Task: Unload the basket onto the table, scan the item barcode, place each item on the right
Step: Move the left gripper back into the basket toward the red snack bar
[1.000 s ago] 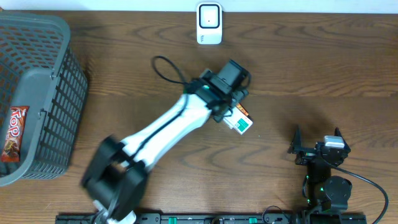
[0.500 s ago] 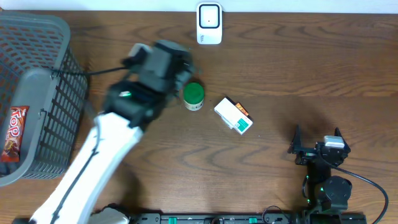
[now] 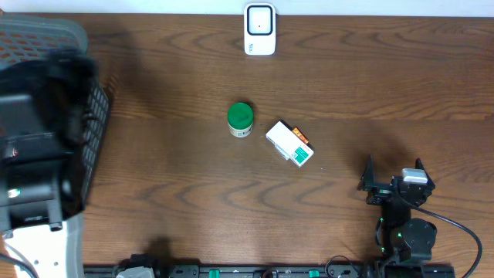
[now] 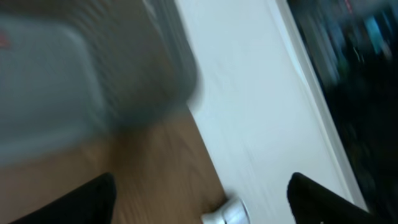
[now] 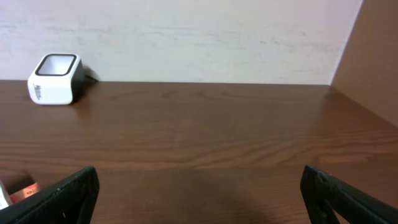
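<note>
R gripper (image 3: 394,171), near edge: jaws wide apart, holding nothing. L gripper (image 4: 202,194), over grey basket (image 3: 97,116) at left: fingers apart, nothing betw. them; view blurred. Mid-table: white item box (image 3: 290,144) lies flat, green-lid jar (image 3: 240,119) just beside. Far edge: scanner (image 3: 259,29).

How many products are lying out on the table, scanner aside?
2: a green-lidded jar near the centre and a white box just right of it, not touching. The left arm covers most of the basket, so more may be hidden there.
</note>
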Tool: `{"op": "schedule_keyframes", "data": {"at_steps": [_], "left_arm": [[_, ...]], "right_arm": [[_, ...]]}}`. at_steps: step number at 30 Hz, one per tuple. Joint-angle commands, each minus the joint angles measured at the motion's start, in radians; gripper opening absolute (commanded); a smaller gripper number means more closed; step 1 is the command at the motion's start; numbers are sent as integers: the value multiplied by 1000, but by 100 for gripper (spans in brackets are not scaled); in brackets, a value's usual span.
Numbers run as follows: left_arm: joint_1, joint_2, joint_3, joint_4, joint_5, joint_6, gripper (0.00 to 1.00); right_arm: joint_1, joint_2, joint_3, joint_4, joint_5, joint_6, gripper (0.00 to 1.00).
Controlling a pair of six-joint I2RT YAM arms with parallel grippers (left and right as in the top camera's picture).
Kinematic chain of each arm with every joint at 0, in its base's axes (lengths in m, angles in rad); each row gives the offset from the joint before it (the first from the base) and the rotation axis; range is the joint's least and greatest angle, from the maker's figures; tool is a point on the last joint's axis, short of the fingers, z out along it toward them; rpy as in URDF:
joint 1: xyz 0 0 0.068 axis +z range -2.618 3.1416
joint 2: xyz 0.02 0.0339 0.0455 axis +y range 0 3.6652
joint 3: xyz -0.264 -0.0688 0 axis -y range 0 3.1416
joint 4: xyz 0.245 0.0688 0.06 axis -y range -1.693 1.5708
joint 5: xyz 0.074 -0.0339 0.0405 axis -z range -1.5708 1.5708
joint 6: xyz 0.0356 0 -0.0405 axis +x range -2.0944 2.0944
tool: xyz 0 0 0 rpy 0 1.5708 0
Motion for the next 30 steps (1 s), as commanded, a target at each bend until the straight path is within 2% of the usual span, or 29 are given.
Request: {"op": "schedule_keyframes", "data": {"at_steps": [1,8,11,16,17,18,19,20,21,23,27,30], "left_arm": [[151,45,11,-27,4,35,91],[416,188,11,-47,2,35,97],[484,274,11,-98,-76,34,97],[546,394,10,-158,-77,72,96],[550,424,8,-135,-76,140,88],[550,455,8,-93,-76,256,79],[549,484,8,-55,-76,382,79],[545,505,8,-31,-76,483,82],[542,535,8,-5,-76,610,90],[541,578,8,20,-76,770,93],[541,655,8,77,-68,971,98],[541,708,8,126,-21,1107,99]], "right_arm": [[10,-7,-1,-5,-4,-8,99],[10,-7,-1,-5,-4,-7,99],[10,-7,-1,-5,-4,-7,99],[10,-7,-1,-5,-4,-8,99],[10,-7,-1,-5,-4,-8,99],[10,-7,-1,-5,-4,-7,99],[10,-7,-1,-5,-4,-7,99],[10,-7,-1,-5,-4,-7,99],[10,-7,-1,-5,-4,-8,99],[10,-7,-1,-5,-4,-7,99],[10,-7,-1,-5,-4,-7,99],[10,-7,-1,-5,-4,-7,99]]}}
